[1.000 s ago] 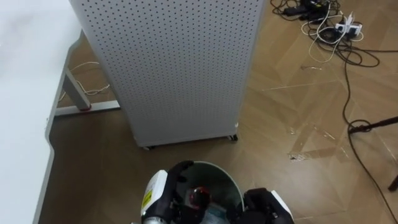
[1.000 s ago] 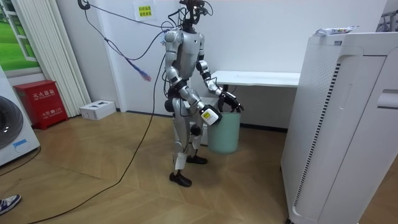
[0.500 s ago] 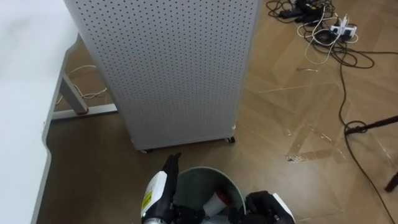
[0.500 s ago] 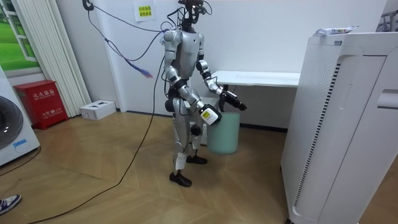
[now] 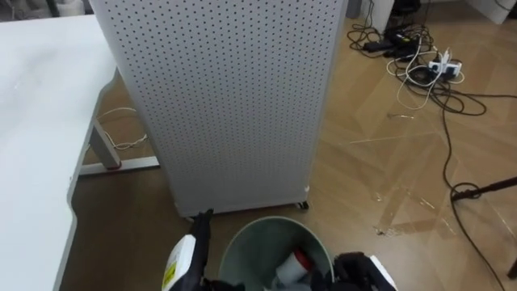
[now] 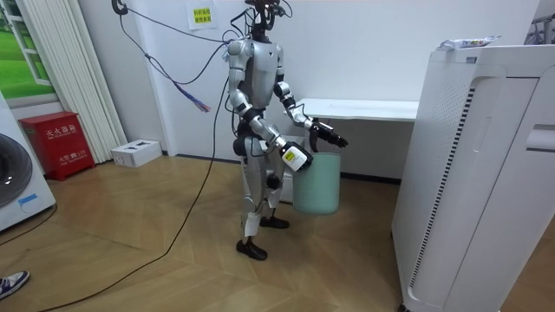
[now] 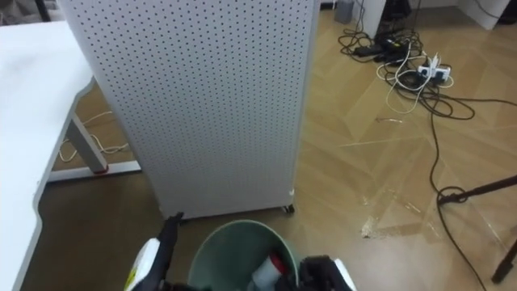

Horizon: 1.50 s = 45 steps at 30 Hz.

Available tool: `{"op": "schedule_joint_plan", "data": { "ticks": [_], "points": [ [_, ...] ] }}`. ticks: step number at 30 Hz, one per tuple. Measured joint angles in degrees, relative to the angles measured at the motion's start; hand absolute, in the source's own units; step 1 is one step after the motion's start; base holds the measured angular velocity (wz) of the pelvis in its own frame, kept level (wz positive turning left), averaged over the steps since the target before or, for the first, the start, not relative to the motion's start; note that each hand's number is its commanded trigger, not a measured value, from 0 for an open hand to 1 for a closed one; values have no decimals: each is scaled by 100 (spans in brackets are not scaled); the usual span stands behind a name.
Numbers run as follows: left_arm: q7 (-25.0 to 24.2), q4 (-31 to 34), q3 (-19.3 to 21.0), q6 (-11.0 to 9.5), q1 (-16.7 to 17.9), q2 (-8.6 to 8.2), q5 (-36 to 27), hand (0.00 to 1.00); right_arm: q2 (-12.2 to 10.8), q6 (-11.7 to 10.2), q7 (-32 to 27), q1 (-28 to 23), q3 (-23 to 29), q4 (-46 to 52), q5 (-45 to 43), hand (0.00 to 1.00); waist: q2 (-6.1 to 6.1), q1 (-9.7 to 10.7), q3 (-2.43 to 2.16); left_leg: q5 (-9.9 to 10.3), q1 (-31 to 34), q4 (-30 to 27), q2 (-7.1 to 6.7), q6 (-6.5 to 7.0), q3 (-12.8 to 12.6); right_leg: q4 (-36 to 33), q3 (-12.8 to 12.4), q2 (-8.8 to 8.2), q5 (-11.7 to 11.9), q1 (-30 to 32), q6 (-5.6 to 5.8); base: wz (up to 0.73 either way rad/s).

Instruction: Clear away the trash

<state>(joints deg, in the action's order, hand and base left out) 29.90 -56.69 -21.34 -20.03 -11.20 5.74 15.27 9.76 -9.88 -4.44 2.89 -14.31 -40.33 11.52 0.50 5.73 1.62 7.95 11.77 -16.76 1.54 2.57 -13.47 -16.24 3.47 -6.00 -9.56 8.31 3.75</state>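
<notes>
**Eye views:** bin (image 5: pixel 252 241) cut off by lower edge, so 1 white-and-red piece of garbage (image 5: pixel 293 264) inside is partly visible. Left hand (image 5: pixel 201 228) just outside bin's left rim, straight and open, holding nothing. Right hand (image 5: pixel 349 263) at right rim, mostly cut off; grip cannot be told. Behind: 1 perforated white cabinet (image 5: pixel 234 97), 1 desk (image 5: pixel 36 121) at left.

**Room view:** robot stands upright w/ bin in front, beside desk; left hand stretched flat above bin.

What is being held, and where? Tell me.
The left robot hand is open, holding nothing. The right robot hand sits at the trash bin rim; a grip cannot be told.
</notes>
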Motion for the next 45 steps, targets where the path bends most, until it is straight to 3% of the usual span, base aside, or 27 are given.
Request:
{"op": "schedule_joint_plan", "data": {
  "ticks": [3, 5, 10, 16, 19, 20, 23, 30, 37, 42, 45],
  "points": [
    [1, 3, 202, -24, 187, 160, -8, 0, 44, -8, -177, -102, 56, -153, 223, 100, 34, -6, -25, -14, -158, 145, -25, -22, 32, 150, 51, -1, 2, -174, -2, 6],
    [42, -5, 242, -41, 484, 327, -8, 0, 47, -9, -212, -229, 190, -445, 360, 100, 73, -50, -113, -3, -371, 259, -37, -49, 36, 282, 85, 3, 3, -376, -4, 0],
    [24, -12, 469, -39, 1073, 393, -12, 0, 76, -12, -196, -601, 505, -856, 493, 100, 141, -148, -165, 18, -732, 428, -70, -100, 142, 558, 291, 0, 4, -826, -6, 10],
    [-73, -341, 786, -28, 1506, 422, -14, 0, 104, -10, -165, -860, 563, -1355, 491, 100, 134, -297, -152, 63, -997, 528, -80, -154, 289, 577, 455, 7, 6, -1046, -10, -7],
    [-81, -368, 834, -27, 1724, 431, -8, 0, 107, -8, -163, -870, 565, -1574, 467, 100, 140, -311, -120, 93, -1049, 539, -83, -160, 310, 585, 472, 10, 5, -1076, -9, -3],
    [-93, -377, 886, -27, 1777, 431, -11, 0, 106, -10, -160, -871, 565, -1607, 388, 100, 148, -306, -86, 95, -1057, 538, -89, -159, 319, 593, 470, 10, 5, -1096, -9, 0],
    [-165, -551, 970, -27, 1807, 429, -32, 0, 102, -13, -45, -863, 564, -1895, 310, 100, 173, -313, -72, 97, -1087, 542, -102, -156, 324, 661, 463, 8, 5, -1144, -9, 0],
    [-433, -925, 1107, 8, 1899, 418, -333, 0, 60, -12, 32, -883, 732, -2255, 318, 100, 196, -306, -70, 101, -1197, 562, -109, -157, 331, 671, 437, 7, 5, -1233, -9, -2],
    [-590, -993, 1388, 19, 1917, 400, -333, 0, -3, -17, 90, -879, 946, -2387, 327, 100, 211, -310, -110, 107, -1224, 542, -116, -148, 332, 657, 397, 5, 5, -1253, -10, -3],
    [-727, -999, 1453, 133, 1911, 413, -335, 0, -5, -16, 91, -884, 974, -2406, 318, 100, 166, -283, -131, 125, -1203, 504, -133, -123, 328, 594, 386, -16, -2, -1223, 0, 0],
    [-723, -1000, 1464, 147, 1895, 412, -327, 0, -2, -13, 91, -883, 1157, -2404, 314, 100, 137, -267, -131, 234, -1099, 312, -177, -85, 324, 240, 417, -110, -178, -1089, 35, 5]
  ]
}}
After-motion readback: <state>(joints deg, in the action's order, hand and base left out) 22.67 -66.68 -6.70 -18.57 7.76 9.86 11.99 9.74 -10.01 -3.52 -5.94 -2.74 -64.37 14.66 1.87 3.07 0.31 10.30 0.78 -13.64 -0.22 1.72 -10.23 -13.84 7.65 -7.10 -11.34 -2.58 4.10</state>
